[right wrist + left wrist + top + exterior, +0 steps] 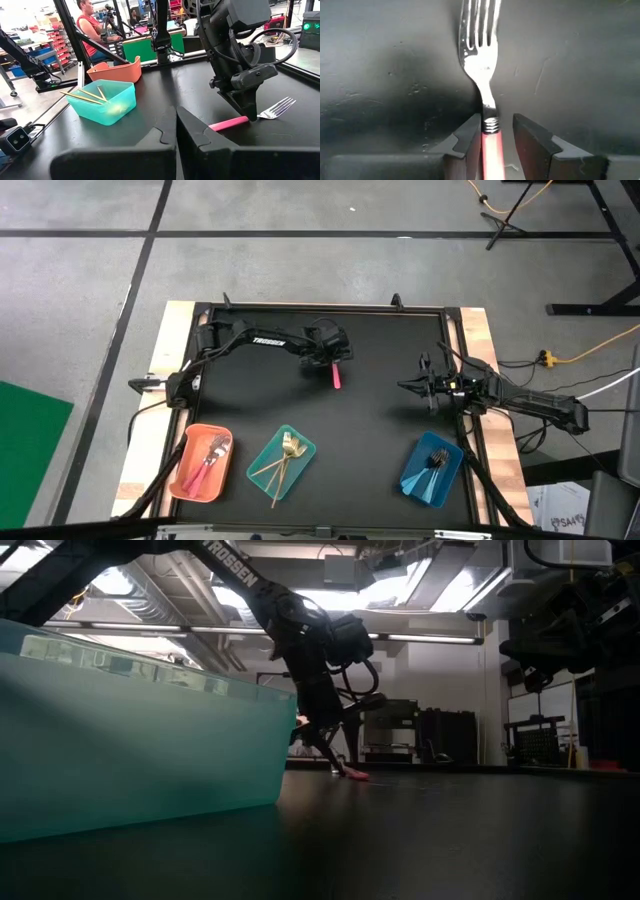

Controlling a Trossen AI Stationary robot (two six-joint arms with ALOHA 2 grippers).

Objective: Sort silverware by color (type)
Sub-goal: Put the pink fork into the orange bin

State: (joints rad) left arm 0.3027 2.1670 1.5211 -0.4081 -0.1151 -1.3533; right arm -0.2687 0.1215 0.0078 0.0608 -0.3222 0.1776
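1. Surveying the worktop, we record a matt black table surface [380,420] with pale wooden edge strips, scuffed and lightly scratched where the left wrist view shows it close up.
2. We list one pink-handled fork with a silver head [481,55] lying flat on the black surface near the middle of the far half, well apart from the trays.
3. We note the left gripper [495,135] lowered over that fork, its two dark fingers [532,137] spread apart to either side of the pink handle just below the silver neck; whether they press the handle we cannot tell.
4. We note the right gripper [408,386] waiting at the right side of the table, its fingers pressed together on nothing.
5. We enter an orange rectangular plastic tray [192,480] at the near left corner, holding pink-handled pieces [208,458].
6. We enter a teal rectangular plastic tray [262,455] just right of the orange one, holding all-gold pieces [283,457], one reaching past the tray's near rim.
7. We enter a blue rectangular plastic tray [445,478] at the near right, holding light-blue-handled pieces [434,461].
8. We record, around the table, a grey concrete floor [300,260] crossed by dark lines, a green mat [25,440] to the left, and orange cables [600,345] to the right.
9. We record, in the room beyond, ceiling strip lights [430,638], dark cabinets [445,735], shelving with red bins [52,37], and a seated person in a red sleeveless top [92,30].
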